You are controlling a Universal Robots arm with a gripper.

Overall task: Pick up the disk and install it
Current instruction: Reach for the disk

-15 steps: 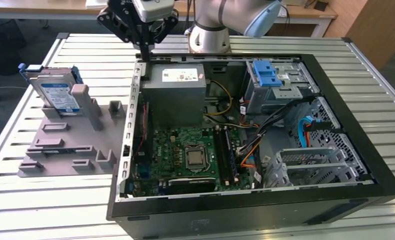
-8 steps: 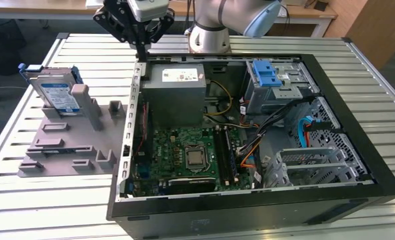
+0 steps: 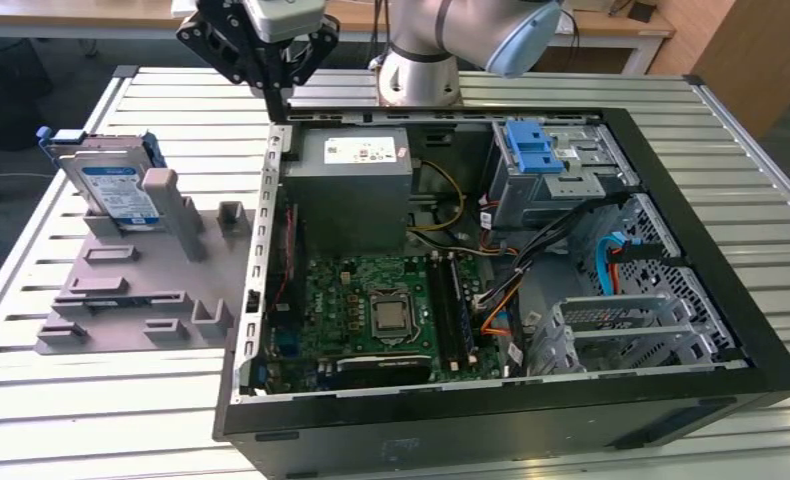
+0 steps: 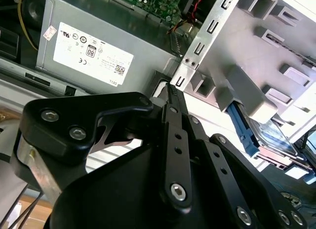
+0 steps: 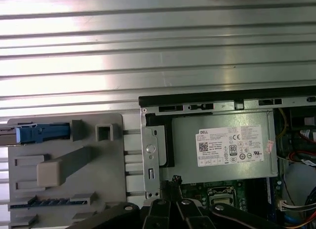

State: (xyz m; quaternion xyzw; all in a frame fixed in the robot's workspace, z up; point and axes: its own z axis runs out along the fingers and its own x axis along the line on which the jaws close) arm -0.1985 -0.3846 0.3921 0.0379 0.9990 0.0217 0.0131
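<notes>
Hand over case edge, disk well apart, upright in holder

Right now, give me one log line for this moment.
gripper: shut, empty | above case corner | disk: upright in grey holder, untouched

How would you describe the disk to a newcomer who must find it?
To the exterior view's left of the open black computer case, a grey plastic holder tray lies on the slatted metal table. The flat silver-metal disk stands on edge in it; only it bears a blue-and-white label and blue rails.
</notes>
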